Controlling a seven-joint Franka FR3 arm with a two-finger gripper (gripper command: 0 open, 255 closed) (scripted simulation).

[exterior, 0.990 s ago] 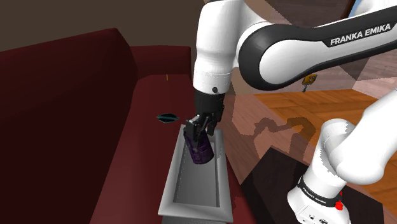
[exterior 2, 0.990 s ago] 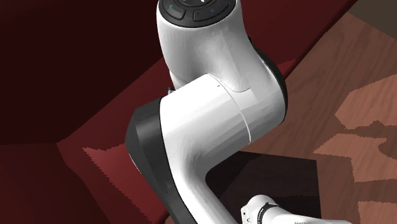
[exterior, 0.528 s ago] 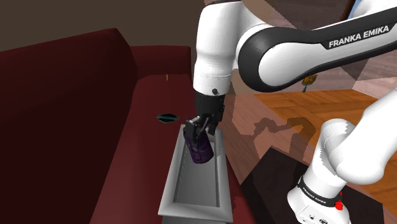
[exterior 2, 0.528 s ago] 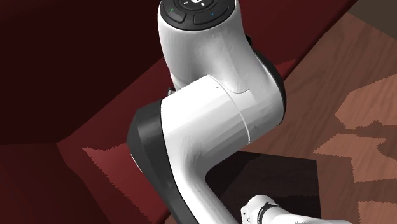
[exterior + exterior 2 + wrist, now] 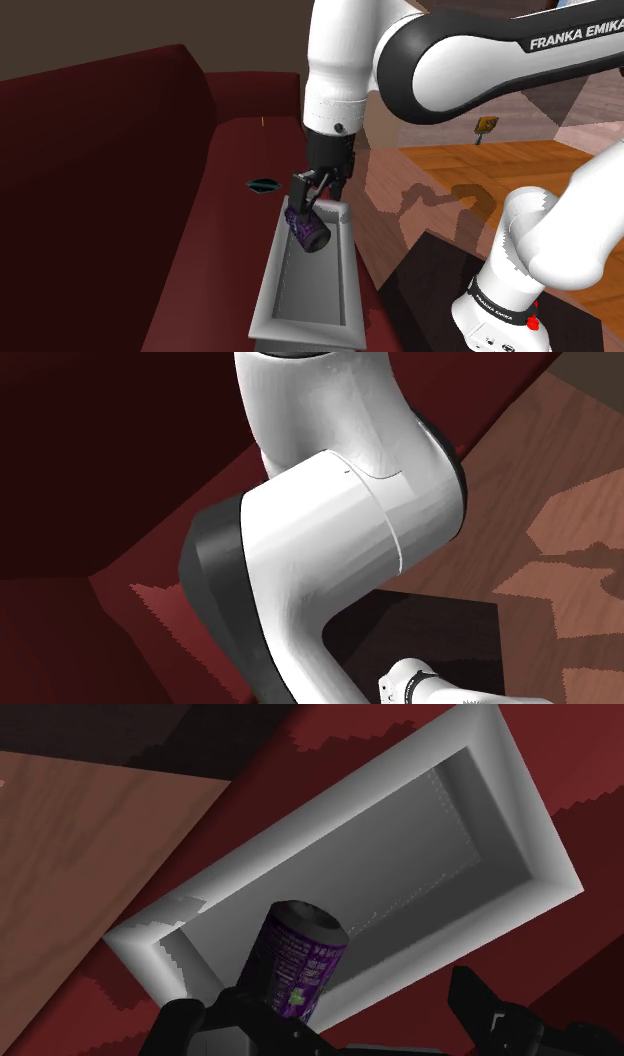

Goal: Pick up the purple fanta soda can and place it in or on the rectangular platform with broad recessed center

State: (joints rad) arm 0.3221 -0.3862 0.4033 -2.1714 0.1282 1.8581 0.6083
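Shoulder view: hand open above far end of grey tray; purple can tilted just below fingertips, over tray recess. Wrist view: fingers apart, can against one finger, other finger clear.

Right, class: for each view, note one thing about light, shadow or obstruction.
Shoulder view: the white arm casts a shadow on the wood floor; the grey tray is darker inside than on its rim. Second exterior view: the arm blocks most of the scene. Wrist view: light and dark patches on the red sofa meet in jagged edges.
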